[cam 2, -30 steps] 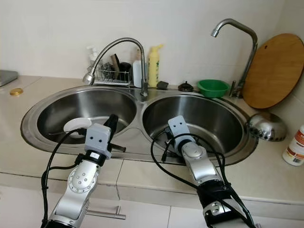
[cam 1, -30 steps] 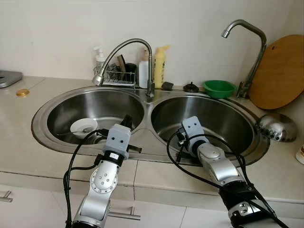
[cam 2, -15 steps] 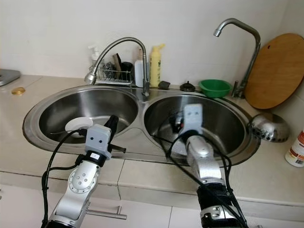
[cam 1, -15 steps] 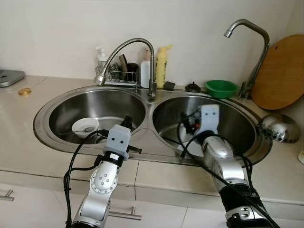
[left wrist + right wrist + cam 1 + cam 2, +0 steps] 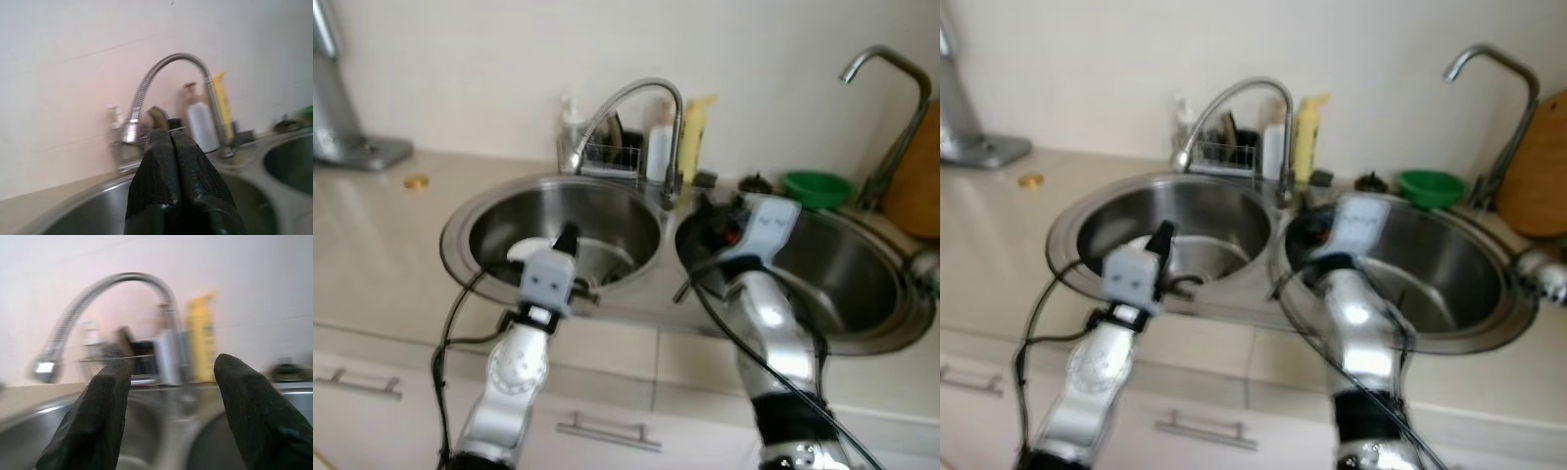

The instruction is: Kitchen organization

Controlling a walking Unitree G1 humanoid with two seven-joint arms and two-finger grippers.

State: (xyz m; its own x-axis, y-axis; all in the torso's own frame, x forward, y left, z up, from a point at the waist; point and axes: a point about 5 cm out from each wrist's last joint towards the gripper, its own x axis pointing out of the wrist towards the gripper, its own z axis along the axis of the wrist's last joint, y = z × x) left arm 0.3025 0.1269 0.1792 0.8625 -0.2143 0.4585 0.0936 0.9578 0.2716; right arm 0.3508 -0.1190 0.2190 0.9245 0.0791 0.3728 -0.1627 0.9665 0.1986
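Observation:
A steel double sink point(image 5: 656, 284) is set into the beige counter; the picture is blurred. In the left basin sits a white bowl point(image 5: 530, 251). My left gripper point(image 5: 570, 233) hangs over the near rim of that basin, its fingers point(image 5: 166, 161) pressed shut with nothing between them. My right gripper point(image 5: 173, 367) is open and empty, raised over the divide between the basins, facing the flexible faucet point(image 5: 626, 103). A green bowl point(image 5: 817, 186) stands behind the right basin.
Behind the sink stand a wire rack point(image 5: 607, 155), a white bottle point(image 5: 658, 152) and a yellow bottle point(image 5: 693, 137). A second tap point(image 5: 891, 98) and a wooden board point(image 5: 915, 186) are at the right. A gold cap point(image 5: 414, 181) and a metal appliance point(image 5: 337, 108) lie at the left.
The camera has swung left, so the whole scene sits further right. My right gripper has risen out of the right basin toward the divide. The left arm has shifted left.

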